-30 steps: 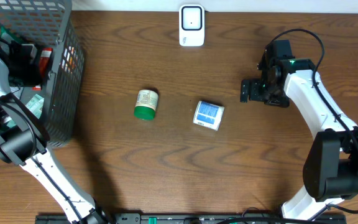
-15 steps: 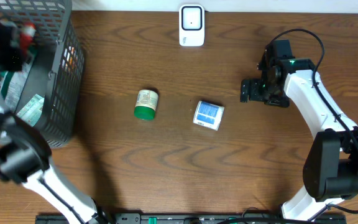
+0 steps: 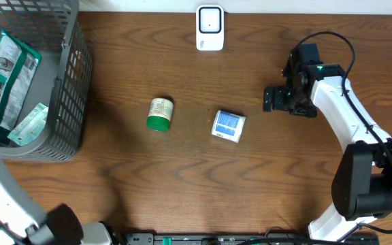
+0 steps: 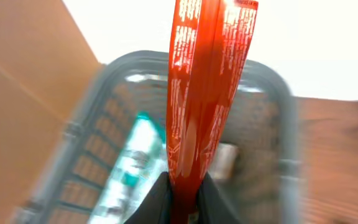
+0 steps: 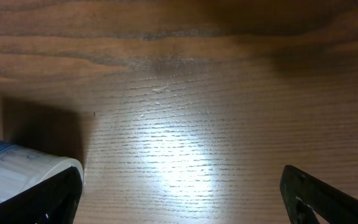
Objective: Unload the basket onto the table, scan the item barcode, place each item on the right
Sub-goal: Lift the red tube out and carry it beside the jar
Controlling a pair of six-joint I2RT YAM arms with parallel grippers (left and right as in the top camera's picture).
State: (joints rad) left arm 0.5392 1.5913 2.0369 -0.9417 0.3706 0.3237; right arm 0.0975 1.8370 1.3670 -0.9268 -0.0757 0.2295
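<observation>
Red packet (image 4: 207,93) fills the nearest part of the left wrist view, one narrow edge pinched between the two dark fingers of the left hand (image 4: 183,194), which is closed almost completely on that thin seam and grips nothing else. Just beyond it lies the grey basket (image 4: 277,99), blurred, with green-and-white pouches (image 3: 5,71) in it, so the packet is up in the air over the basket at the far left and not on the tabletop (image 3: 182,184). Further out on the wood sit a green-capped bottle (image 3: 160,113) and a blue-and-white box (image 3: 229,126), with the right hand (image 5: 182,196) near the box, spread as wide as it goes and holding nothing. Farthest off, at the back edge, stands the white scanner (image 3: 209,28) — well apart from the packet. The likely trouble is the grip: so narrow a hold on a floppy, glossy sachet could let it slide out or swing on the way across and drop among the pouches. No barcode shows on the visible faces, so it may also reach the scanner turned the wrong way — and creased or tilted film could spoil the read.
</observation>
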